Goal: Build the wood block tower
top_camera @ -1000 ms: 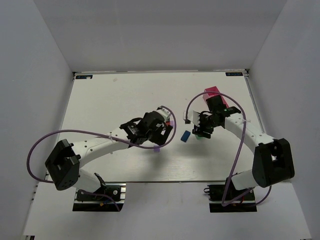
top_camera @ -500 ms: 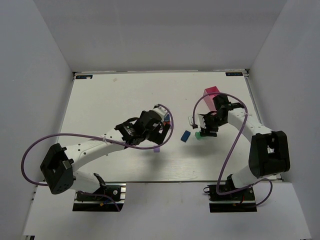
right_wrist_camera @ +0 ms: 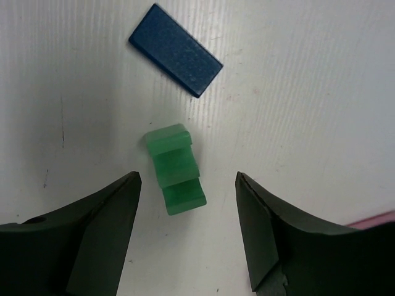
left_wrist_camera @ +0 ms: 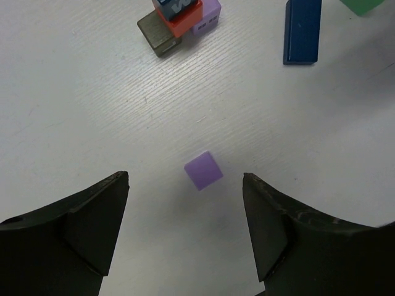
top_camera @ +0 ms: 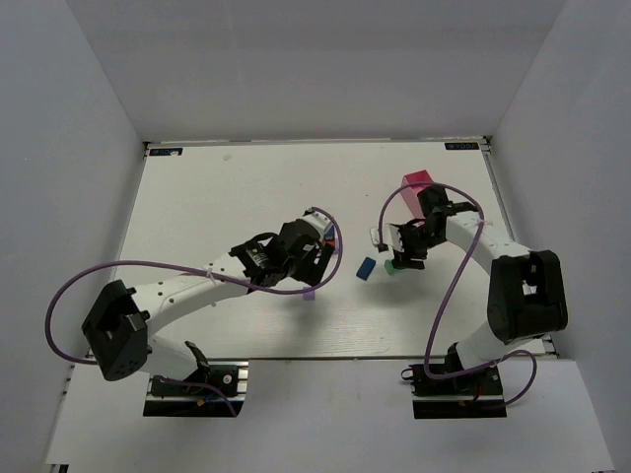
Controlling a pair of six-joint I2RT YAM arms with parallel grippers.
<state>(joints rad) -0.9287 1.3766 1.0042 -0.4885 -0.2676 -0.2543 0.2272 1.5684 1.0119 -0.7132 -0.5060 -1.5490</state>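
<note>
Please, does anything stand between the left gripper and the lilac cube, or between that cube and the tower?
Nothing visible does. The lilac cube lies ahead of the left gripper's open fingers; only bare table separates it from the tower.

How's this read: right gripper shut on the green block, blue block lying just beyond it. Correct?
No: the right gripper is open, fingers either side of the green block with gaps, per the right wrist view. The blue block does lie just beyond it.
</note>
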